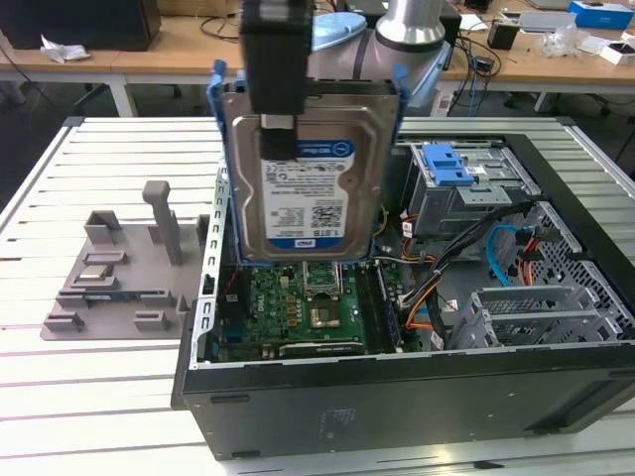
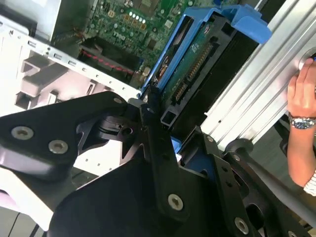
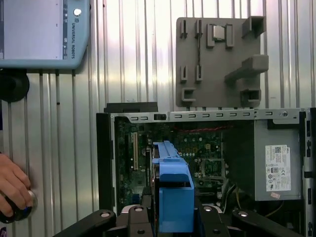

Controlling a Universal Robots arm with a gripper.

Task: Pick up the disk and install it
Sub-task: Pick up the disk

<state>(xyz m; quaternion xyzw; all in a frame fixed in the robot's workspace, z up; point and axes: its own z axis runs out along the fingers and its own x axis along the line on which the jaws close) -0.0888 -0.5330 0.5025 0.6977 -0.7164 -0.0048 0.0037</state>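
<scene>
The disk (image 1: 303,183) is a silver hard drive with a blue-and-white label and blue side rails. It hangs upright over the open computer case (image 1: 397,397), above the green motherboard (image 1: 298,307). My gripper (image 1: 281,129) comes down from above and is shut on it, one black finger across its labelled face. In the second wrist view the disk (image 2: 195,54) shows edge-on with its connector side, clamped at the gripper (image 2: 170,123). In the first wrist view the blue rail (image 3: 173,192) sits between the black fingers (image 3: 134,213).
A drive bay with a blue latch (image 1: 451,164) sits at the case's far right. A grey power supply box (image 3: 276,163) is inside the case. A grey fixture plate (image 1: 119,278) lies left of the case. A person's hand (image 2: 301,98) holds a round black part; a teach pendant (image 3: 44,29) lies nearby.
</scene>
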